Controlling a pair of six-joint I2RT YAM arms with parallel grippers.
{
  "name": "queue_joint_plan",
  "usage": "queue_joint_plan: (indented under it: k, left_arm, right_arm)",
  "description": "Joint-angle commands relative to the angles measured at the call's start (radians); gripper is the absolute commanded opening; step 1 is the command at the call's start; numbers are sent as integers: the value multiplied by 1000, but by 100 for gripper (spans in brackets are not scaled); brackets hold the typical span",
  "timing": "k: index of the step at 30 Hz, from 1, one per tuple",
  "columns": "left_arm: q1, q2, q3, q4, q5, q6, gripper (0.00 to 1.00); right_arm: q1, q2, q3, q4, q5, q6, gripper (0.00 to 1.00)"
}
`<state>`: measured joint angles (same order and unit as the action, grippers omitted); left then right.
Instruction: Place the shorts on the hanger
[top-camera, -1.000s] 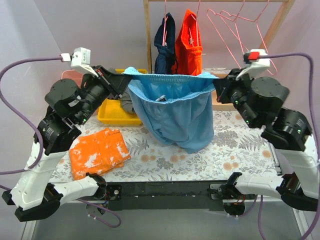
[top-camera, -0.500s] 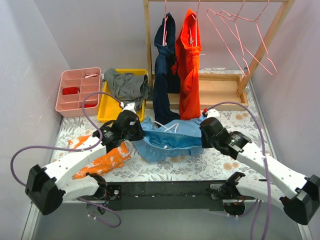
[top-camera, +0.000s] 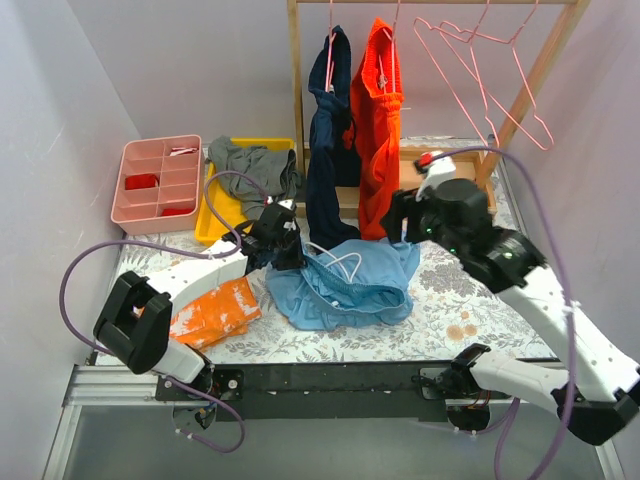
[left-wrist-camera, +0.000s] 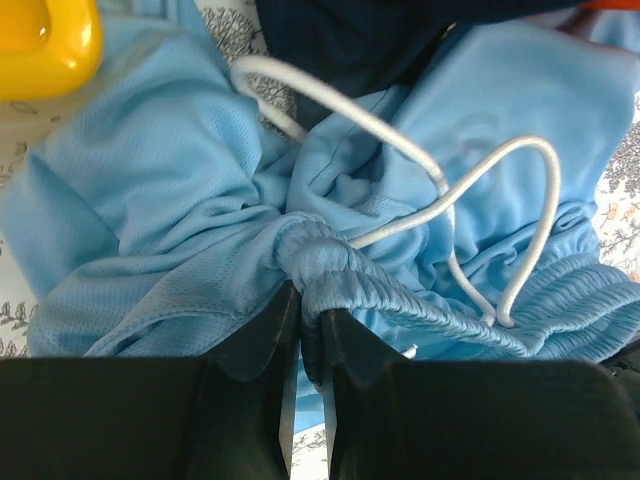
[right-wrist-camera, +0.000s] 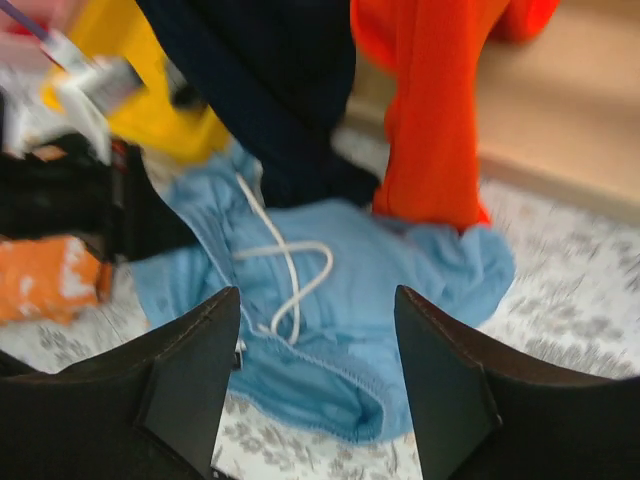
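Broadly, the contents run as follows.

Surface (top-camera: 480, 300) — covered in a floral-print cloth; it carries most of what is listed below.

Rack (top-camera: 296, 100) — wooden frame standing at the far edge of the surface.

Shorts (top-camera: 345, 290) — light blue, lying crumpled on the surface in front of the rack, between the two arms. They are not on any hanger. Their far edge lies just below the hems of the two hung garments.

Navy shorts (top-camera: 328, 150) — hung on the rack, left of centre.

Orange-red shorts (top-camera: 378, 130) — hung just beside the navy pair, on its right.

Orange cloth (top-camera: 215, 310) — flat on the surface, left of the shorts and partly under the left arm.

Yellow tray (top-camera: 215, 225) — back left on the surface, with a grey garment (top-camera: 255, 165) heaped in it.

Pink box (top-camera: 155, 180) — divided into compartments, left of the tray and touching it.

Hanger (top-camera: 530, 95) — pink wire, hanging at the right end of the rack beside another like it, well apart from the shorts.

Left pincer (left-wrist-camera: 308, 305) — low at the left edge of the shorts, its jaws clenched on a gathered fold of the elastic waistband.

Right pincer (right-wrist-camera: 312, 300) — raised above the right side of the shorts, its jaws spread wide with nothing between them.

Drawstring (left-wrist-camera: 480, 170) — white, lying in loose loops across the top of the shorts.
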<state>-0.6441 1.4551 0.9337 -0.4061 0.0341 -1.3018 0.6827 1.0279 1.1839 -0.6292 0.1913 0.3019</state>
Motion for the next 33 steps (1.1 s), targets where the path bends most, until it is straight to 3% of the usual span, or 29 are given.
queue_joint_plan:
  k: [1, 4, 6, 11, 16, 20, 33]
  left_arm:
    - [9, 7, 68, 9, 58, 36, 11]
    - [9, 24, 95, -5, 78, 45, 13]
    - [9, 33, 111, -14, 90, 61, 17]
    - [9, 42, 139, -45, 109, 87, 17]
    - [11, 30, 140, -57, 119, 113, 18]
    - [9, 21, 136, -59, 133, 125, 18]
    - [11, -9, 120, -48, 145, 151, 19]
  right_arm:
    - [-2, -87, 186, 57, 171, -144, 72]
    - [-8, -36, 294, 123, 305, -256, 73]
    - [-49, 21, 360, 140, 315, -335, 73]
    - [-292, 196, 557, 141, 90, -340, 74]
    - [-480, 293, 606, 167, -137, -317, 74]
    - [-593, 313, 614, 183, -229, -325, 75]
    - [-672, 380, 651, 166, -323, -371, 76]
